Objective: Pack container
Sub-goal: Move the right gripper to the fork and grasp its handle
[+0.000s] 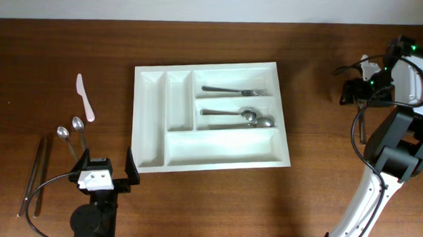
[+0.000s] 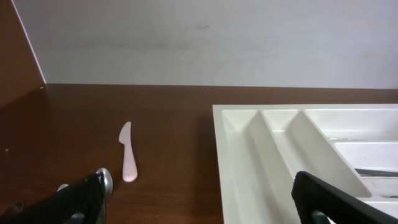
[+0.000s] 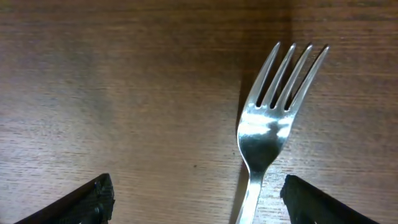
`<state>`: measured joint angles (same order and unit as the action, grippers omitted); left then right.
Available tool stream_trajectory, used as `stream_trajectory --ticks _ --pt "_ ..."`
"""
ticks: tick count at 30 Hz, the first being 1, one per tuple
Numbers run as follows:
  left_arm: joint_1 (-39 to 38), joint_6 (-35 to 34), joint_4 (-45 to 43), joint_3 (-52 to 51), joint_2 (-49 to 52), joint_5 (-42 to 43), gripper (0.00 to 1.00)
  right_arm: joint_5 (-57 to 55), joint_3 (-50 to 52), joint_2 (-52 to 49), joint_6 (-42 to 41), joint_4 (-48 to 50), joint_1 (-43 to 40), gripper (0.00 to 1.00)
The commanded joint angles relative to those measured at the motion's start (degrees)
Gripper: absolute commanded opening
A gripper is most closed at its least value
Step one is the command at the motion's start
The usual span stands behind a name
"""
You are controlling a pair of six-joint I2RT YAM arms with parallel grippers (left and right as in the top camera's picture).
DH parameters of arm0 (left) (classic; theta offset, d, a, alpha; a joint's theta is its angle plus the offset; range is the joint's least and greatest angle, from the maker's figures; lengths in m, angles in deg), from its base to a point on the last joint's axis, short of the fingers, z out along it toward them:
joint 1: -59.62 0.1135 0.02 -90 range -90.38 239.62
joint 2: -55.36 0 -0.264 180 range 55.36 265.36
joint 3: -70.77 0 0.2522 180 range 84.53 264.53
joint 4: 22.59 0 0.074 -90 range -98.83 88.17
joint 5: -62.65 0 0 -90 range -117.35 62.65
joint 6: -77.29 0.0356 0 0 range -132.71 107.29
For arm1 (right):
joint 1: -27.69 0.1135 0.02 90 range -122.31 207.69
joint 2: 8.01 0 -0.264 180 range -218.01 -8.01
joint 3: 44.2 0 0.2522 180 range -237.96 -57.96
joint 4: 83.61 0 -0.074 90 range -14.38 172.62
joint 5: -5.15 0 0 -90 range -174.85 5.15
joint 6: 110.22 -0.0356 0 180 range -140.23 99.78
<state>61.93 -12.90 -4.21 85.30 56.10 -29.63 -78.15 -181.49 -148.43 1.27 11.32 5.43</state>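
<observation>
Notes R gripper (image 3: 200,202) spread, empty, over fork (image 3: 266,130) nr tabletop's right edge. Recommends centring jaws on handle, descending square, then closing. Notes L gripper (image 1: 103,169) spread, empty, nr front edge.

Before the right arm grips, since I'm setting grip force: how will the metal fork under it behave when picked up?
The fork looks like polished steel, so probably stiff and rather slippery. It lies flat on the table, so its thin handle may skid before lifting. The handle sits off-centre in the open right tool, so it may pivot when pinched.
</observation>
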Motion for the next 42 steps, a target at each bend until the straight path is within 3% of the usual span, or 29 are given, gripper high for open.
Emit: stream_trajectory --ticks 1,17,22,42 --pt "-0.22 0.68 0.11 -0.26 -0.39 0.63 0.99 0.15 0.26 1.07 0.81 0.44 -0.42 0.87" --pt "-0.22 0.68 0.11 -0.26 -0.39 0.63 0.99 0.37 4.48 0.22 0.31 2.78 -2.45 0.86" --pt "-0.22 0.68 0.11 -0.26 -0.39 0.63 0.99 1.29 6.78 0.22 -0.35 4.28 -2.99 0.80" --pt "-0.22 0.68 0.11 -0.26 -0.39 0.63 0.99 1.75 8.24 0.22 -4.52 7.26 -2.84 0.15"
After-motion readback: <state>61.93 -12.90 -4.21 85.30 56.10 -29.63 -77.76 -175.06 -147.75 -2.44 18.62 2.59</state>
